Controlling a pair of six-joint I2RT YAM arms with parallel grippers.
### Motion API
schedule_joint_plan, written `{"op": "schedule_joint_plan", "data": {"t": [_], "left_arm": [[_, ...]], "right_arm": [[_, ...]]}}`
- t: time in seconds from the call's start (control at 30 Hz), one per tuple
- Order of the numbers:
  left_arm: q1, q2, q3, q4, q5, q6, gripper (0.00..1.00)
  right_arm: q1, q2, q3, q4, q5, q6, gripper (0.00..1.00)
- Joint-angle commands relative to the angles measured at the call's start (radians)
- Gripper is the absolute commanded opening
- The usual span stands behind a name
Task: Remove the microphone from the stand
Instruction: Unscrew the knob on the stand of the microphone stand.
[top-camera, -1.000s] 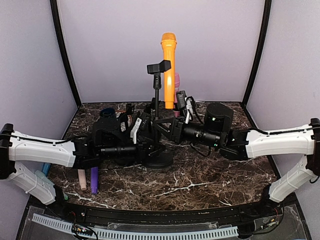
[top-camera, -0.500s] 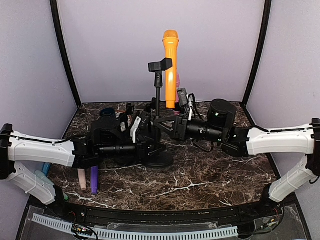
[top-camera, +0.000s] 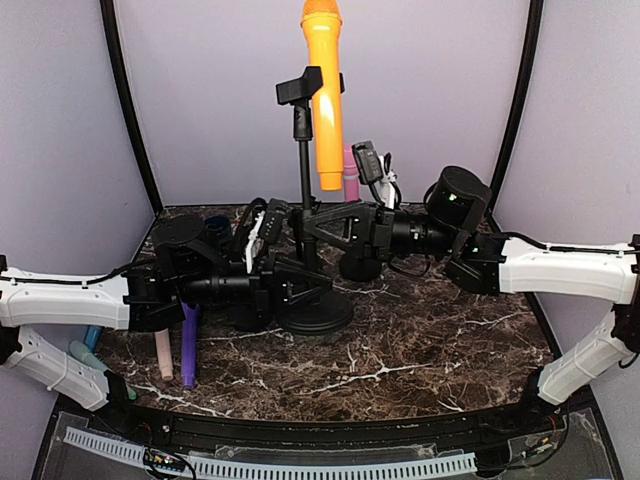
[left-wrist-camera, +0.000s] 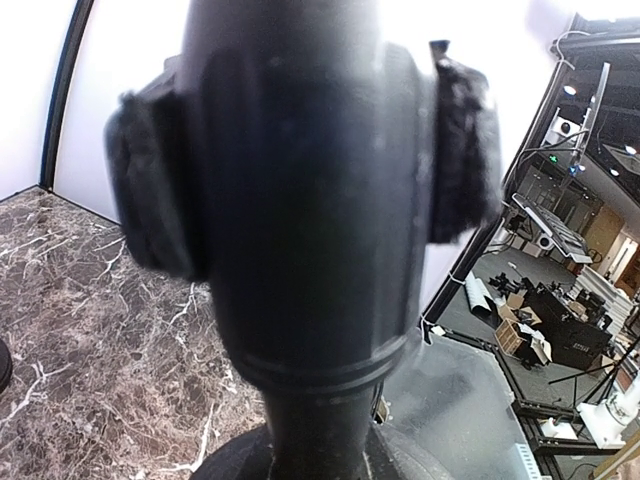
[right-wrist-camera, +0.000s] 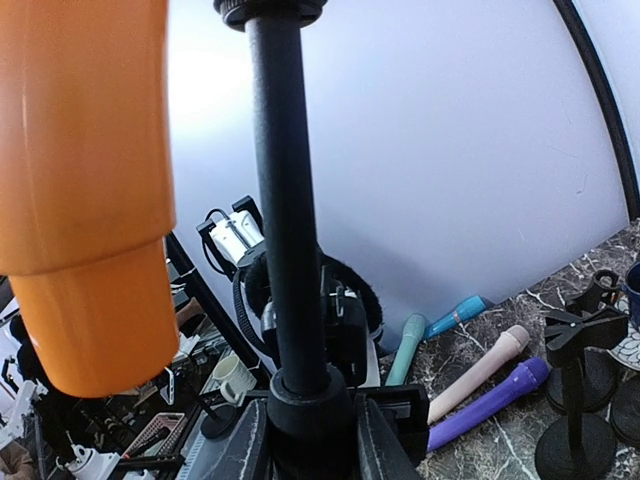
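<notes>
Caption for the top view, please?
Two arms: left hand clamps the black stand, right hand opens at its pole, orange mic head-up in its clip.

Microphone: orange, plastic look, smooth, satin sheen.
Stand pole: black, matt, smooth.
Stand base: black, smooth, slight gloss.
Table: dark marble pattern, white veins, polished.
Arm shells: white, smooth, glossy plastic look.
</notes>
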Motion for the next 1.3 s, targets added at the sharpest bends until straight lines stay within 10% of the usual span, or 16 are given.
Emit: {"op": "schedule_joint_plan", "data": {"t": [0.0,0.17,0.3,0.67,1.27], "left_arm": [[0.003,-0.020,0.017,0.006,-0.014,0.088,0.00],[0.003,-0.052,-0.013,0.009,-0.140,0.105,0.00],[0.003,-0.068,-0.022,-0.015,-0.241,0.110,0.00],[0.003,-0.103,-0.044,-0.121,-0.567,0.051,0.00],[0.005,-0.063,0.002,-0.204,-0.547,0.023,0.00]], "right_arm": [[-0.008,-0.048,0.012,0.092,0.027,0.066,0.31],[-0.033,-0.108,-0.063,0.083,0.148,0.056,0.74],[-0.046,-0.127,-0.100,0.061,0.176,0.051,0.85],[0.028,-0.071,-0.005,-0.303,0.539,-0.019,0.75],[0.147,0.080,0.175,-0.421,0.716,-0.141,0.48]]}}
